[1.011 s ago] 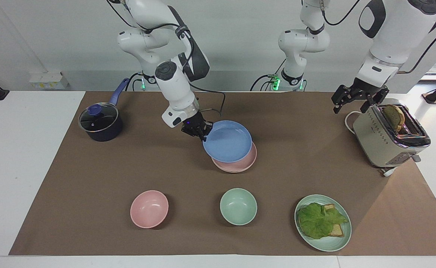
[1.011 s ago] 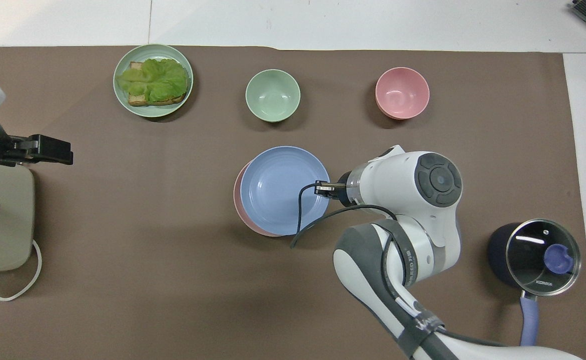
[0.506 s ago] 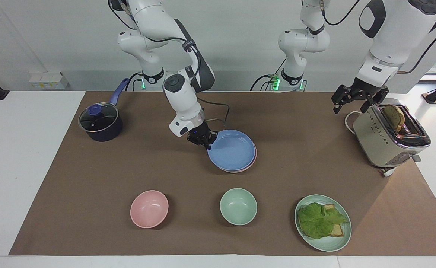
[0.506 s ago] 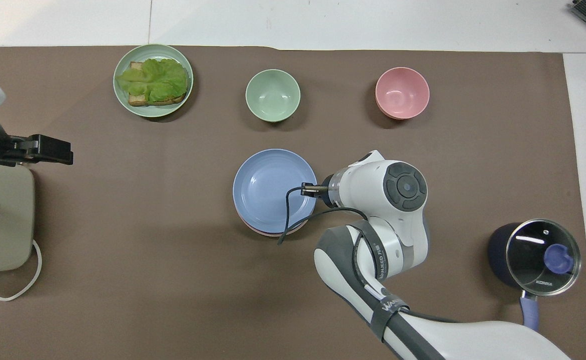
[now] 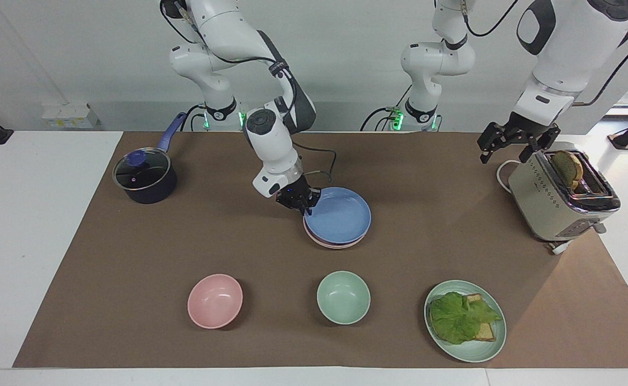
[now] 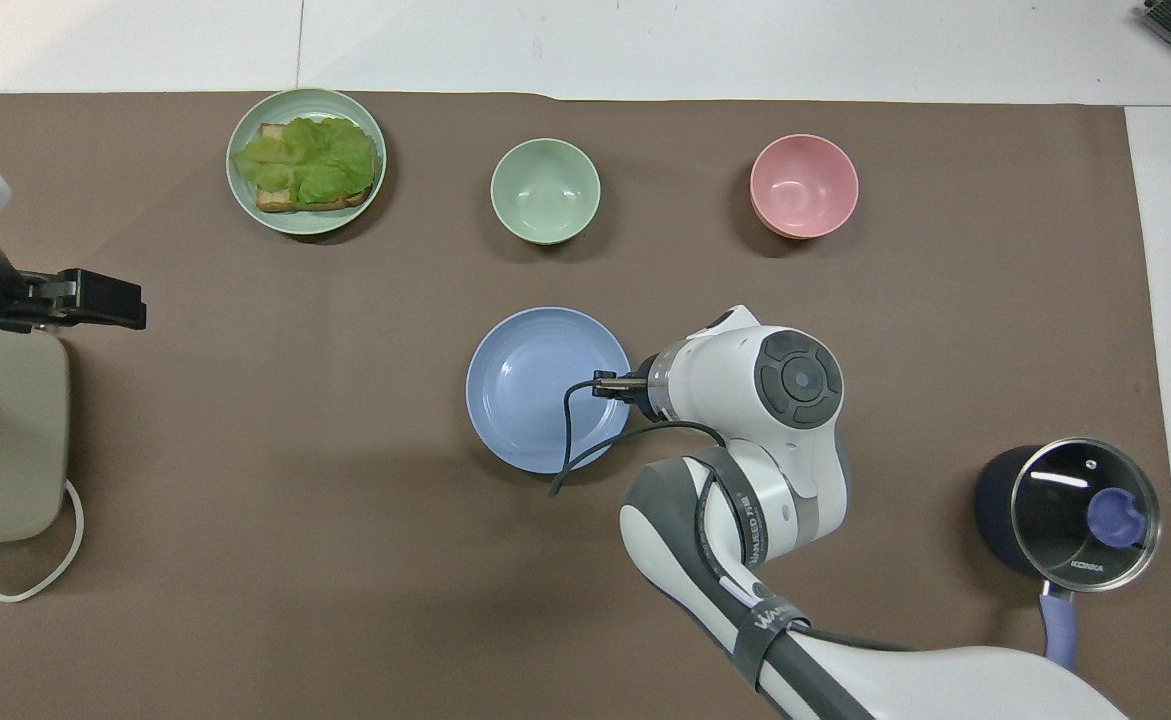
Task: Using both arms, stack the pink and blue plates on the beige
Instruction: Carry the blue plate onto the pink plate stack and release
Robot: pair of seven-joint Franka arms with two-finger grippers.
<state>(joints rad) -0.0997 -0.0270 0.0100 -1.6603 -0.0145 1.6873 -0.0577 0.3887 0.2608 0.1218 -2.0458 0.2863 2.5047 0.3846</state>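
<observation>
The blue plate [image 5: 340, 217] [image 6: 535, 385] lies flat on the pink plate [image 5: 335, 245], of which only a thin rim shows under it. The beige plate is hidden. My right gripper [image 5: 304, 202] is down at the blue plate's rim, on the side nearer the robots and toward the right arm's end. In the overhead view the right wrist covers that rim. My left gripper [image 5: 504, 155] [image 6: 105, 300] waits open and empty in the air beside the toaster.
A toaster [image 5: 558, 198] holding bread stands at the left arm's end, a lidded dark pot [image 5: 145, 177] at the right arm's end. Farther from the robots sit a pink bowl [image 5: 215, 300], a green bowl [image 5: 343, 297] and a green plate [image 5: 472, 356] with a lettuce sandwich.
The right gripper has brought the tilted blue plate down flat onto the pink plate, covering it almost fully. The left arm has not moved.
</observation>
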